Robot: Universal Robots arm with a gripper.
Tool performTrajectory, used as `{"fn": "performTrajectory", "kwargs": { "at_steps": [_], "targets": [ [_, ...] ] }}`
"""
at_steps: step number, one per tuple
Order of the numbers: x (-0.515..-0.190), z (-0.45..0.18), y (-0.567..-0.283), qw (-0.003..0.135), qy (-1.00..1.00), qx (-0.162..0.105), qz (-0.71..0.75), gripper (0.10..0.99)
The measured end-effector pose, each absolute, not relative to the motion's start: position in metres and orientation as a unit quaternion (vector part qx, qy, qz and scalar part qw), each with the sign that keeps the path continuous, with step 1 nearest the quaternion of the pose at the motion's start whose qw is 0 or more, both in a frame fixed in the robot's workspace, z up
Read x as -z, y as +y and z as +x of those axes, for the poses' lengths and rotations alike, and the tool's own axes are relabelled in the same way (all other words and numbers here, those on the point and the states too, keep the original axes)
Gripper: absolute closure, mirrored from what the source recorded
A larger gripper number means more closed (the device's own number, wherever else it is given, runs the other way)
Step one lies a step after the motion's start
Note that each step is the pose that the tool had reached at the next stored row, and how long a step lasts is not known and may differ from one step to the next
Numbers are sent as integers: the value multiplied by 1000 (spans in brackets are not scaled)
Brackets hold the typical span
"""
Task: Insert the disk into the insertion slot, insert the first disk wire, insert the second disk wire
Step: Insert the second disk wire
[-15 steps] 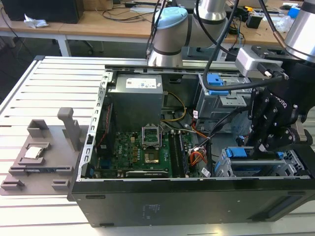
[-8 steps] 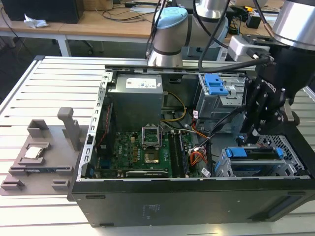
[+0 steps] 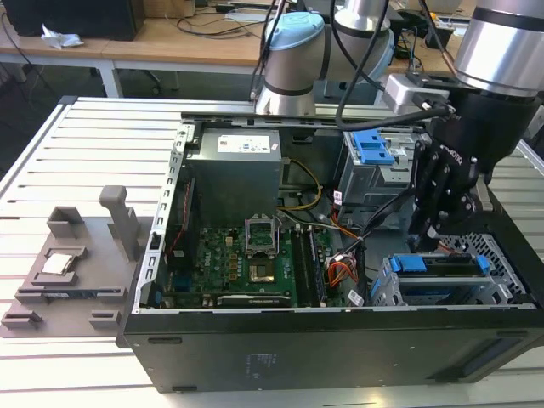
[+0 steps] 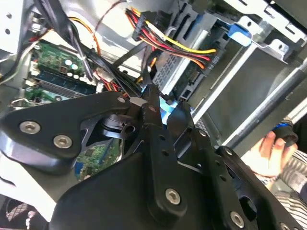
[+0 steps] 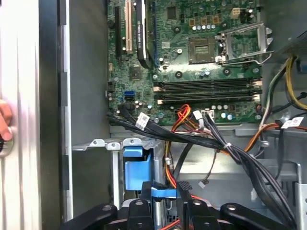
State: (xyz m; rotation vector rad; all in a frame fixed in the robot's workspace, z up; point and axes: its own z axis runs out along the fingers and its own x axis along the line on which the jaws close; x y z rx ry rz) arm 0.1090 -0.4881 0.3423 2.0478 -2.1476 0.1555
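1. Tool (image 3: pixel 435 231) hung inside the open computer case (image 3: pixel 255 357) on the table (image 3: pixel 51 374), just above the disk (image 3: pixel 438 270), in the exterior view.
2. Disk sat in its blue caddy inside the slot (image 3: pixel 384 289), at about 4 o'clock from the motherboard (image 3: pixel 246 268).
3. Tool's fingers (image 5: pixel 184 191) stood part open in the first wrist view, holding nothing, with a blue piece of the disk caddy beyond their tips.
4. Second wrist view showed the same blue piece (image 4: pixel 165 106) beyond the black fingers (image 4: pixel 152 108), beside a red-and-yellow wire bundle (image 4: pixel 172 48).
5. Black cables (image 5: pixel 192 139) ran across the case from the motherboard (image 5: pixel 192 48) toward the tool.
6. Person's hand (image 4: pixel 268 155) rested outside the case wall.
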Motion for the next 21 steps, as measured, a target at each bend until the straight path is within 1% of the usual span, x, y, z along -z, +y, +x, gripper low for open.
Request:
{"fn": "performTrajectory", "kwargs": {
  "at_steps": [2, 3, 9, 10, 11, 12, 13, 14, 18, 21],
  "targets": [
    [-341, 109, -488, 94, -719, -61, 686, 745],
    [-340, 109, -488, 96, -719, -63, 685, 745],
    [-338, 109, -487, 97, -719, -65, 685, 745],
    [-338, 109, -487, 97, -719, -65, 685, 757],
    [-338, 109, -487, 97, -719, -65, 685, 824],
    [-338, 109, -487, 97, -719, -65, 685, 824],
    [-338, 109, -487, 97, -719, -65, 685, 890],
    [-338, 109, -487, 97, -719, -65, 685, 937],
    [-338, 109, -487, 97, -719, -65, 685, 937],
    [-348, 109, -487, 97, -719, -65, 685, 937]
  ]
}}
